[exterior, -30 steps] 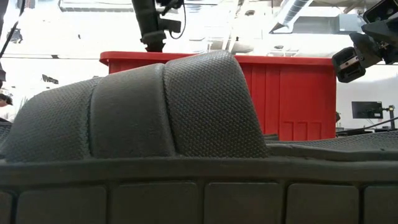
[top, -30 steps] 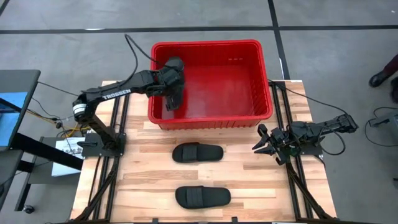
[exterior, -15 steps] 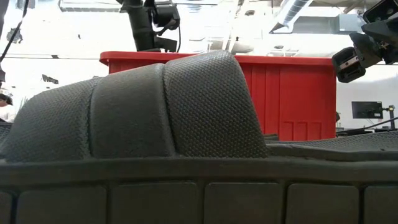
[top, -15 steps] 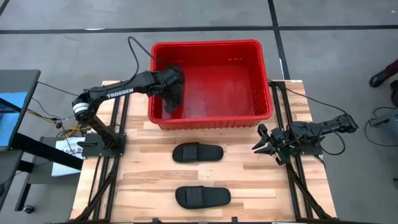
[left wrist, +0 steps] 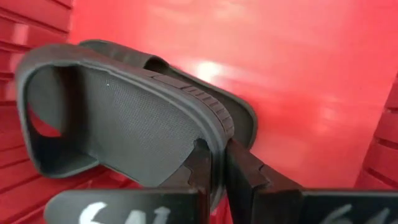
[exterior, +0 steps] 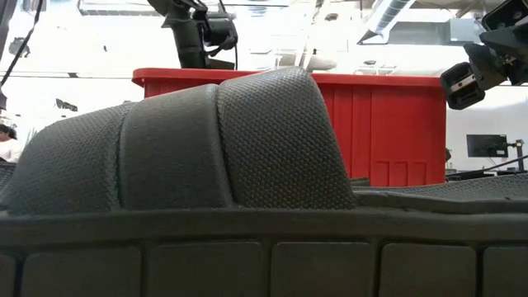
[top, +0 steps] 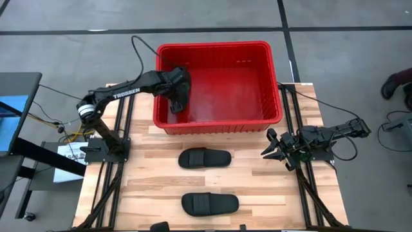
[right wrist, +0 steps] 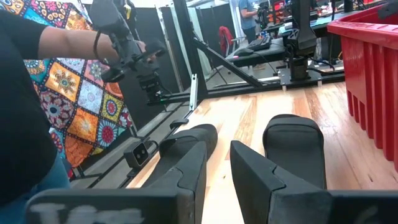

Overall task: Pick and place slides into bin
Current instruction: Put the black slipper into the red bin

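The red bin [top: 257,119] stands at the table's far side. My left gripper [top: 177,93] reaches down into the bin's left part and is shut on a black slide [left wrist: 124,118]. Two more black slides lie sole-down on the wooden table, one near the bin [top: 205,158] and one near the front edge [top: 210,203]. The front one fills the low view [exterior: 223,148]. My right gripper [top: 271,152] hangs open and empty at the table's right side, level with the nearer-to-bin slide. My left gripper pinches the end of the slide's sole at its ribbed edge [left wrist: 214,124], one finger [left wrist: 199,165] on the mesh inner side and one [left wrist: 242,168] on the outer side. The fingers come from above, pointing down into the bin. The slide hangs tilted below them over the bin's floor; whether it touches the floor I cannot tell.
The bin's left wall [left wrist: 25,25] is close beside the held slide. The arms' dark frames run along both table sides [top: 309,187]. A person [right wrist: 37,93] stands beyond the table in the right wrist view. Bare wood lies between the slides and my right gripper.
My left gripper, still shut on the slide inside the bin, has moved down a little. The two slides on the table and my right gripper have kept still.
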Available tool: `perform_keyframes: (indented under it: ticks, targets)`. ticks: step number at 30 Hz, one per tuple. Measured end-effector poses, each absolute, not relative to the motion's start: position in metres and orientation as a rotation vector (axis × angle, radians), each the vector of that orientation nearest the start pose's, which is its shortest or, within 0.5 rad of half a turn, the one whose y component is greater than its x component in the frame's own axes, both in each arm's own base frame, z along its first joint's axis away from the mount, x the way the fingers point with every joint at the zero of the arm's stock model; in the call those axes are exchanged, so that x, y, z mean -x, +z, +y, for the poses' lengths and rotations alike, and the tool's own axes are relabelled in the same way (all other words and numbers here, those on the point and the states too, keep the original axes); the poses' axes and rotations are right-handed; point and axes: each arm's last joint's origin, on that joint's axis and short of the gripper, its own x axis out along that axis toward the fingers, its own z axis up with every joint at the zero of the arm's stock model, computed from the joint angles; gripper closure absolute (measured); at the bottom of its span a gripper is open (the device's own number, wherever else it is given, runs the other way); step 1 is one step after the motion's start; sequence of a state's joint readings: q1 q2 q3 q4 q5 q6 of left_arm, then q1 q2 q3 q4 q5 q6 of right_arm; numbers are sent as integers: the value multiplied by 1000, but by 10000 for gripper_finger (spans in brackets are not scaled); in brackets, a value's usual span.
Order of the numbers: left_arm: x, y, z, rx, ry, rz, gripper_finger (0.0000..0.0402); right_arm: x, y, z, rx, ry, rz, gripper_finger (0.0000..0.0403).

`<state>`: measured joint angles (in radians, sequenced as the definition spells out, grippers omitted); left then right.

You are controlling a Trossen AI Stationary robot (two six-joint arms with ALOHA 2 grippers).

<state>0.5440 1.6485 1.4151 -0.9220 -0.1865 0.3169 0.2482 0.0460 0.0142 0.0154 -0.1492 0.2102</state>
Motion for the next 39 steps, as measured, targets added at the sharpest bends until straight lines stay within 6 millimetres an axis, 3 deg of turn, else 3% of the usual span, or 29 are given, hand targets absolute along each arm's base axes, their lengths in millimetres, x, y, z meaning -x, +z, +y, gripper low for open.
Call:
perform_keyframes:
  ticks: [9, 18, 26, 39]
  targets:
    - [-293, 254, 182, -30, 376, 1315, 392, -95, 166, 29, -207, 394, 58, 338]
    - [-296, 247, 184, -27, 365, 1325, 393, -95, 166, 29, -207, 394, 58, 338]
    - [-296, 247, 185, -23, 377, 1322, 329, -95, 166, 29, -207, 394, 58, 338]
    - [-297, 247, 186, -8, 402, 1317, 273, -95, 166, 29, -207, 394, 58, 338]
